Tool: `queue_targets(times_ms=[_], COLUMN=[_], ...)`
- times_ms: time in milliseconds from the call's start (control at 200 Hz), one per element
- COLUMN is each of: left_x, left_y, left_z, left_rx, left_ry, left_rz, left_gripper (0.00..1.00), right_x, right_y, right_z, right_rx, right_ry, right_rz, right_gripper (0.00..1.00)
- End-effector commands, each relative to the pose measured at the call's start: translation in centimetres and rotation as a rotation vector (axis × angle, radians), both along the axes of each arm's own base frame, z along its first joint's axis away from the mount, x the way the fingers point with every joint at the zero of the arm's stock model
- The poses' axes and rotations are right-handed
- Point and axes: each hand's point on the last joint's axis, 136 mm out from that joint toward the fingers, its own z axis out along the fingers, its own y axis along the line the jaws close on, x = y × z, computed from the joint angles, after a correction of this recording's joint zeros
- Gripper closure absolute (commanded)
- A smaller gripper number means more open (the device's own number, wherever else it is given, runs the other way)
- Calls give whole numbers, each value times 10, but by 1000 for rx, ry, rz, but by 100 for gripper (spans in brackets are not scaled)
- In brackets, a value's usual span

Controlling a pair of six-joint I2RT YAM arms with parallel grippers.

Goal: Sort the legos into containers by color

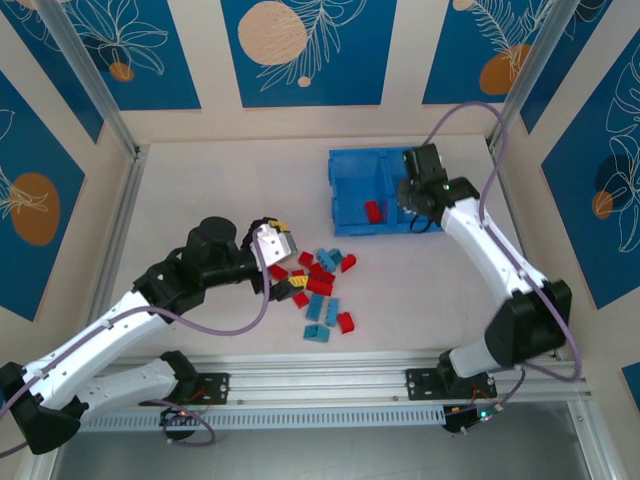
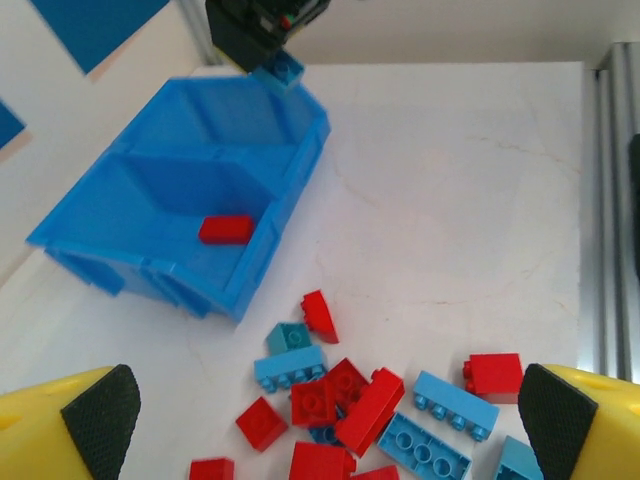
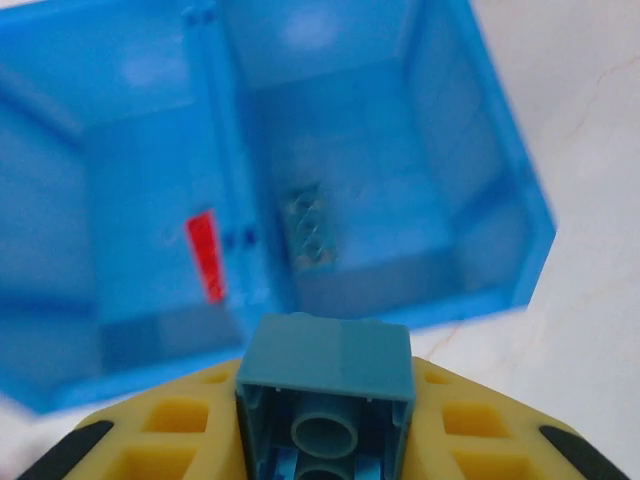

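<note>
Gripping a studded light-blue brick (image 3: 325, 375), right fingers (image 1: 412, 200) hover over the blue bin (image 3: 520, 210) — left fingers (image 1: 280, 241) gape above scattered legos (image 2: 370, 410).

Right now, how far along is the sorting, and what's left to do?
Barely started. Done: one red brick lies in the bin's left compartment, and one light blue brick lies in the right compartment. In hand: the right claw grips another blue brick above the right compartment. The left claw hangs open over the pile. Left: that mixed red and blue pile on the table.
</note>
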Motion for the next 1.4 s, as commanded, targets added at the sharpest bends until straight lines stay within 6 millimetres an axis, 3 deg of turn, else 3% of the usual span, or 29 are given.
queue_targets(times_ms=[0, 170, 290, 385, 485, 580, 840, 990, 1100, 1165, 1255, 1395], left_x=[9, 12, 14, 16, 15, 16, 19, 25, 36, 43, 47, 66], left_y=[9, 21, 26, 26, 24, 24, 20, 13, -2, -17, -46, -81], left_z=[3, 6, -3, -11, -18, -24, -27, -27, -30, -35, -50, -87], left_rx=[12, -23, 0, 32, 38, 51, 59, 55, 39, 33, 47, 87], left_ry=[60, 95, 104, 140, 164, 172, 185, 235, 327, 404, 512, 618], left_rz=[110, 200, 232, 251, 244, 246, 248, 274, 314, 331, 297, 344], left_gripper=[0, 0, 0, 0, 0, 0, 0, 0, 0, 0, 0, 1], right_x=[44, 86, 94, 95, 93, 92, 81, 39, -12, -47, -97, -162], right_y=[-11, -23, -28, -29, -29, -29, -32, -14, 16, 31, 40, 37], right_z=[-19, -69, -107, -124, -122, -109, -53, 3, 44, 58, 61, 51], right_rx=[-47, 18, 43, 57, 59, 72, 122, 271, 463, 554, 608, 665], right_ry=[31, 149, 238, 291, 305, 281, 198, 127, 66, 52, 74, 155], right_rz=[72, 34, 9, -2, -8, -8, -33, -6, 93, 160, 187, 122], right_gripper=[72, 71, 71, 64, 57, 54, 52, 51, 49, 45, 38, 32])
